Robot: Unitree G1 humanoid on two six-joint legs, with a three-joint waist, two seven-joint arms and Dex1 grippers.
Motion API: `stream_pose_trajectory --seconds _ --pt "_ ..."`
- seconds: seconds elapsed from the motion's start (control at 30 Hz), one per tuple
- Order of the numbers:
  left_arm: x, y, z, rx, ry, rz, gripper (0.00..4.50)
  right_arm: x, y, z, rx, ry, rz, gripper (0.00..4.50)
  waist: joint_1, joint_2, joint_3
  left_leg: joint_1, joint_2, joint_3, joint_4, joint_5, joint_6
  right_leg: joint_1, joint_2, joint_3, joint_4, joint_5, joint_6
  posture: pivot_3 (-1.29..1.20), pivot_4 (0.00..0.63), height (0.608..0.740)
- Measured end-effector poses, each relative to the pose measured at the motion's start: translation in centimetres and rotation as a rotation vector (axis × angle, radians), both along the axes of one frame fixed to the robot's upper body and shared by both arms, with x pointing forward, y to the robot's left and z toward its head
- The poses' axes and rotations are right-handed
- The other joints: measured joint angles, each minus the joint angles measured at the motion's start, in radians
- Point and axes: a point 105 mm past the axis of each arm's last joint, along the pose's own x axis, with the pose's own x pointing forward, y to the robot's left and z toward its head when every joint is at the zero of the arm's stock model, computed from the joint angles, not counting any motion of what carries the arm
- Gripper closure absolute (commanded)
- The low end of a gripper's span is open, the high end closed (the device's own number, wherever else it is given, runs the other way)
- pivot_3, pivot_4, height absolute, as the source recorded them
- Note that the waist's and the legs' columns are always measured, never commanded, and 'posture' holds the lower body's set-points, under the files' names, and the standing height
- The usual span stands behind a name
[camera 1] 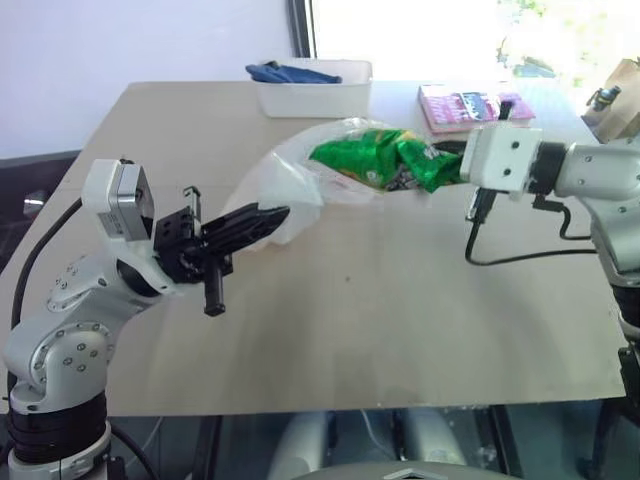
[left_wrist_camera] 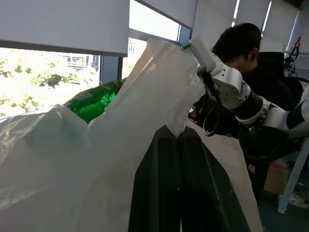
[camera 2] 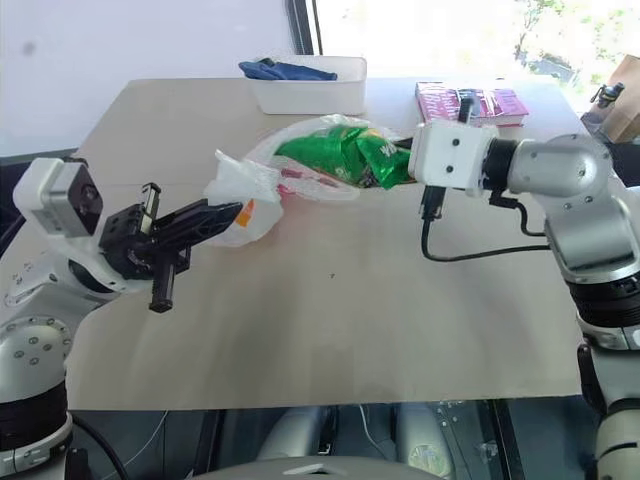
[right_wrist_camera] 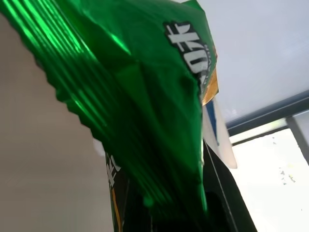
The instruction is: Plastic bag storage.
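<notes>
Plastic bag (camera 1: 290,180) hangs above the table (camera 1: 400,320), its edge pinched in your left gripper (camera 1: 262,218), while your right gripper (camera 2: 408,160), clamped on the green snack packet (camera 1: 385,160), feeds it in; keep the mouth stretched open.

This looks like an office or lab room used for robot trials. A plain beige table (camera 1: 350,320) stands before a white wall and a bright window with roller blinds (left_wrist_camera: 63,24) and trees outside. At the far edge sit a white tray (camera 1: 315,95) and a pink book (camera 1: 470,105). A seated person (left_wrist_camera: 241,46) is beside the table's right end
</notes>
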Motion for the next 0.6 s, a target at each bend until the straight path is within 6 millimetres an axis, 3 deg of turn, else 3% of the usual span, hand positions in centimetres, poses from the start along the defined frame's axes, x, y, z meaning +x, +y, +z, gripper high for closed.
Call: stream_pose_trajectory --seconds 0.37,0.6 --pt "-0.4 -0.2 -0.3 0.033 -0.007 -0.005 4.50 2.0 0.9 1.1 0.007 -0.151 -0.024 4.44 0.000 0.000 0.000 0.000 0.000 0.000 -0.001 0.000 0.000 -0.001 0.000 0.000 0.000 0.000 0.000 0.00 0.150 0.740" --pt "-0.1 -0.3 0.5 -0.002 -0.018 0.018 4.50 0.8 2.7 0.6 -0.128 -0.351 0.111 4.44 0.002 0.000 0.000 0.000 0.000 0.000 -0.001 0.000 0.000 0.000 0.000 0.000 0.000 0.000 0.000 0.00 0.150 0.740"
